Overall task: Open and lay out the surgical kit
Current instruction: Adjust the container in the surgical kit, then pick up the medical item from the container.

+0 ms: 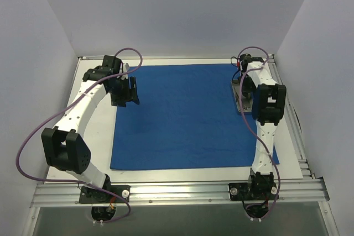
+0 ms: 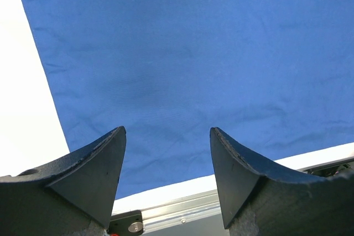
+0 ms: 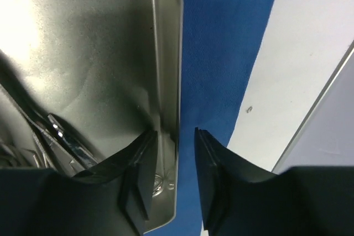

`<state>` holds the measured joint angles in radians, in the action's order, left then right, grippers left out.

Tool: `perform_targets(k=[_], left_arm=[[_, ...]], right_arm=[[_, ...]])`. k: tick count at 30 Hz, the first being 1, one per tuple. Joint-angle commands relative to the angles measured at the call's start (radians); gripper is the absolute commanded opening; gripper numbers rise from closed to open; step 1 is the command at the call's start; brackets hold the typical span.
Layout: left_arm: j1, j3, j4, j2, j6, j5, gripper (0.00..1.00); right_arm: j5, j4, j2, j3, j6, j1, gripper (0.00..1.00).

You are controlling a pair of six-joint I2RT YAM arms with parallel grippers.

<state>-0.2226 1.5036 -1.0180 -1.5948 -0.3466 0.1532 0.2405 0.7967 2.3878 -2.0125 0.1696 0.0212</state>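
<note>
The surgical kit's royal-blue cloth (image 1: 182, 114) lies spread flat as a large rectangle over the table. On its right part stands a shallow metal tray (image 1: 238, 96), and in the right wrist view thin silver instruments (image 3: 58, 136) lie inside it. My right gripper (image 3: 174, 131) straddles the tray's rim (image 3: 166, 53), one finger inside and one outside. Its jaws are slightly open, with a gap on the outer side. My left gripper (image 2: 167, 129) hovers open over the cloth's (image 2: 182, 53) left part with nothing between its fingers.
White table surface (image 1: 102, 153) shows left of the cloth and also to its right (image 3: 298, 53). An aluminium rail (image 1: 177, 192) runs along the near edge. White walls close in the left, back and right sides.
</note>
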Motion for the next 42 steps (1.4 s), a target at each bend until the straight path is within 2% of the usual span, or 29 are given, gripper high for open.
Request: perform_targets(k=[1, 4, 10, 12, 15, 19, 22, 42], left_arm=[[0.000, 0.017, 0.009, -0.010, 0.011, 0.003, 0.71], [0.000, 0.020, 0.007, -0.020, 0.001, 0.023, 0.71], [0.002, 0.038, -0.007, -0.030, -0.003, 0.017, 0.71], [0.003, 0.040, -0.007, -0.031, -0.006, 0.016, 0.71], [0.003, 0.044, -0.010, -0.034, -0.015, 0.017, 0.71], [0.003, 0.052, -0.020, -0.034, -0.023, 0.017, 0.71], [0.003, 0.056, -0.036, -0.033, -0.025, 0.006, 0.71], [0.003, 0.081, -0.044, -0.076, -0.052, 0.003, 0.71]], right_arm=[[0.017, -0.013, -0.070, 0.043, -0.007, 0.006, 0.35], [0.065, -0.036, -0.113, 0.057, -0.033, -0.003, 0.42], [0.114, -0.068, -0.228, 0.066, -0.064, -0.076, 0.45], [0.071, -0.088, -0.257, 0.092, -0.081, -0.087, 0.45], [-0.003, -0.137, -0.311, 0.173, -0.094, -0.099, 0.41], [-0.066, -0.185, -0.306, 0.280, -0.113, -0.098, 0.30], [-0.083, -0.227, -0.308, 0.314, -0.117, -0.098, 0.28], [-0.170, -0.321, -0.220, 0.376, -0.094, -0.056, 0.25]])
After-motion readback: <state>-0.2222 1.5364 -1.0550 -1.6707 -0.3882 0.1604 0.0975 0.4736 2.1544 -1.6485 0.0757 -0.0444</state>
